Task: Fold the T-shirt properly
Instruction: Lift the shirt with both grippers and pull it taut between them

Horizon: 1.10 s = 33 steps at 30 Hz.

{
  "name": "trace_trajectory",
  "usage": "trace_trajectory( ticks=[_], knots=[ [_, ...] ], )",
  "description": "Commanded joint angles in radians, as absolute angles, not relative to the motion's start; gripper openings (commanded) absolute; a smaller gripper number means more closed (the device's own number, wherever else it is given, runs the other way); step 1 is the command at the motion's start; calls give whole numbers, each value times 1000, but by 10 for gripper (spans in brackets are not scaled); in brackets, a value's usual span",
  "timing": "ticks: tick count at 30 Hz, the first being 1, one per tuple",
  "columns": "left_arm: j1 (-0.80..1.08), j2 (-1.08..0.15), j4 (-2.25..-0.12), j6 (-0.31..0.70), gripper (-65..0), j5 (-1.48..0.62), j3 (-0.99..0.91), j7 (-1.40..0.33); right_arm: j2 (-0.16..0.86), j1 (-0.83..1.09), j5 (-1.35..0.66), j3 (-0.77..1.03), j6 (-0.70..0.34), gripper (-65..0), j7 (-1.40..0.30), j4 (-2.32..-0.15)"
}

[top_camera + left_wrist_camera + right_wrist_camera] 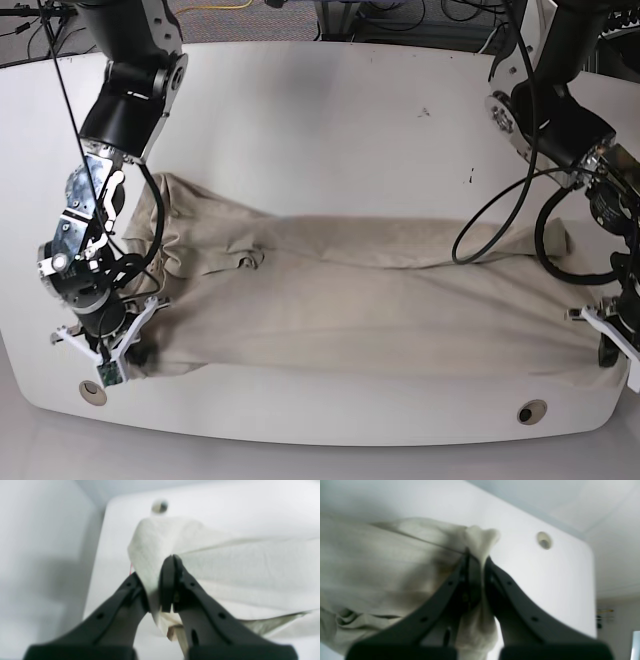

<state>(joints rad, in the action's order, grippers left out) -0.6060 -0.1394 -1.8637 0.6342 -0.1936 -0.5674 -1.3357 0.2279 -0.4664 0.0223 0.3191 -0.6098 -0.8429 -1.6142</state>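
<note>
The beige T-shirt (350, 300) is held up, stretched in a long wrinkled band over the front of the white table (320, 100). At the band's end on the right of the base view, my left gripper (612, 347) is shut on the cloth. In the left wrist view, its black fingers (153, 567) pinch a fold of the T-shirt (250, 565) well above the tabletop. At the other end, my right gripper (122, 345) is shut on a bunched corner. The right wrist view shows the T-shirt (382, 562) squeezed between that gripper (477, 555).
Two round cable holes sit in the table near its front edge, one on the base view's left (92, 392) and one on its right (531, 411). Both shirt ends are held up near the table's rounded front corners. Cables hang from the arm on the right (500, 215).
</note>
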Motion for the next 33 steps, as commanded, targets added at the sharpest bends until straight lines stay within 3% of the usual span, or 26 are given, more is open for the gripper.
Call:
trace_trajectory(
  ticks=[1,12,21,33],
  knots=[
    [-700,-156,-1886,630,-650,-193,-561,-1311,265,-561,22,320,-599,-648,-814,-1613],
    [-1047,-163,-1862,564,-650,-189,-466,-1313,371,-885,27,252,-653,-648,-921,-1554],
    [-1310,-171,-1709,553,-650,-189,-458,-1310,412,-1107,27,160,-661,-648,-1012,-1558],
    [-1334,-186,-1601,561,-650,-194,-456,-1305,424,-1178,22,116,-664,-648,-1053,-1595]
  ],
)
